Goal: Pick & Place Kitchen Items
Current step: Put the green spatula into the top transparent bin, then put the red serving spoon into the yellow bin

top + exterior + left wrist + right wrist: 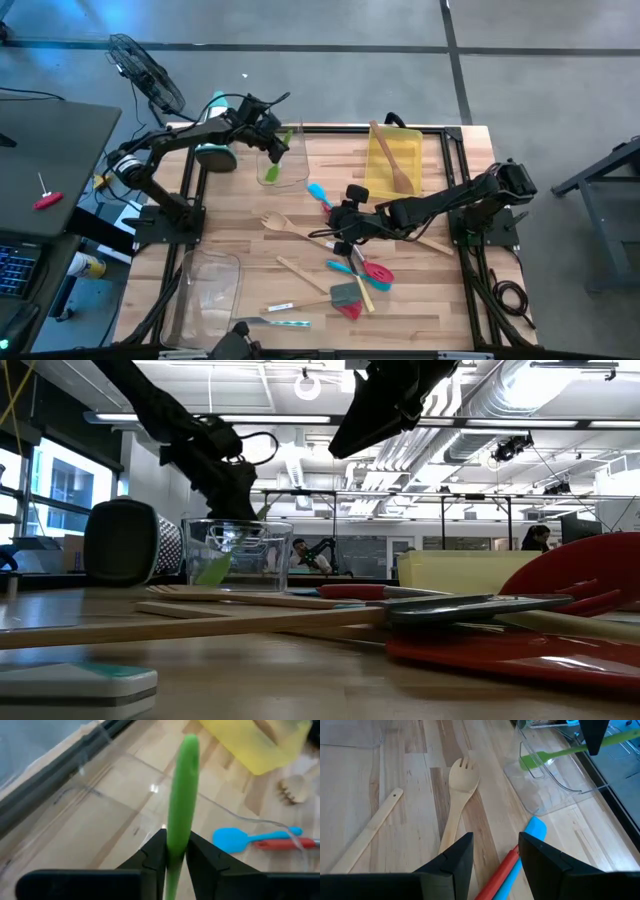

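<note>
My left gripper (277,146) is shut on a green spatula (182,795) over a clear bin (288,165) at the table's far side. The spatula's blade (532,762) is down inside the bin. My right gripper (495,854) stands open mid-table, its fingers on either side of and above a blue spatula beside a red handle (534,829), touching nothing. A wooden fork (462,776) lies flat just left of it. Several more utensils (352,282) lie in a heap nearer the front edge. My left gripper pinches the green spatula's handle (176,851) between its two fingers, part-way along it, and a length of handle sticks out behind the fingers. The fingers slant down from the table's left. The spatula tilts blade-down into the clear bin; whether the blade touches the floor I cannot tell.
A yellow bin (408,150) holding a wooden spoon (392,160) stands at the far right. A second clear bin (210,290) sits at the near left. A steel grater with a teal top (216,152) lies beside the left arm at the far left.
</note>
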`<state>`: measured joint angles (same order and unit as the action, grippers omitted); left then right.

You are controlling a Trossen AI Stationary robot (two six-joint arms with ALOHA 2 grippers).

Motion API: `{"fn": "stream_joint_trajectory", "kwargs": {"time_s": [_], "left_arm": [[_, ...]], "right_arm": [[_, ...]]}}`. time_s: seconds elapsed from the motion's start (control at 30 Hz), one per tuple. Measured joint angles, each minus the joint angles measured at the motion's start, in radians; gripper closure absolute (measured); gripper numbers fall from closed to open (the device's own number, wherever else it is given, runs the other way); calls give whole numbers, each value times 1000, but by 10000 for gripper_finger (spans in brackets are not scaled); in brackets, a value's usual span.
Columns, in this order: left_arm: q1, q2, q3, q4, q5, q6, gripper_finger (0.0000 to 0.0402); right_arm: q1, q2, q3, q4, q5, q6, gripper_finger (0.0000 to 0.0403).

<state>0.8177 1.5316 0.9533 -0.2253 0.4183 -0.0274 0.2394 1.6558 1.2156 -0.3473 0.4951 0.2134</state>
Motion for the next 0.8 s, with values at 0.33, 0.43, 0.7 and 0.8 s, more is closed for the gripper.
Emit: {"fn": "stream_joint_trajectory", "kwargs": {"time_s": [0.33,0.43,0.7,0.8], "left_arm": [[0,-3,0,29,-144,-49,270],[-8,-28,6,47,-127,-55,264],[-16,-166,30,18,-55,-60,263],[-29,-237,30,-15,-21,-61,263]], "right_arm": [[0,0,0,0,0,0,254],[0,0,0,0,0,0,254],[0,0,0,-15,-37,9,254],[2,0,0,-53,-146,64,254]]}}
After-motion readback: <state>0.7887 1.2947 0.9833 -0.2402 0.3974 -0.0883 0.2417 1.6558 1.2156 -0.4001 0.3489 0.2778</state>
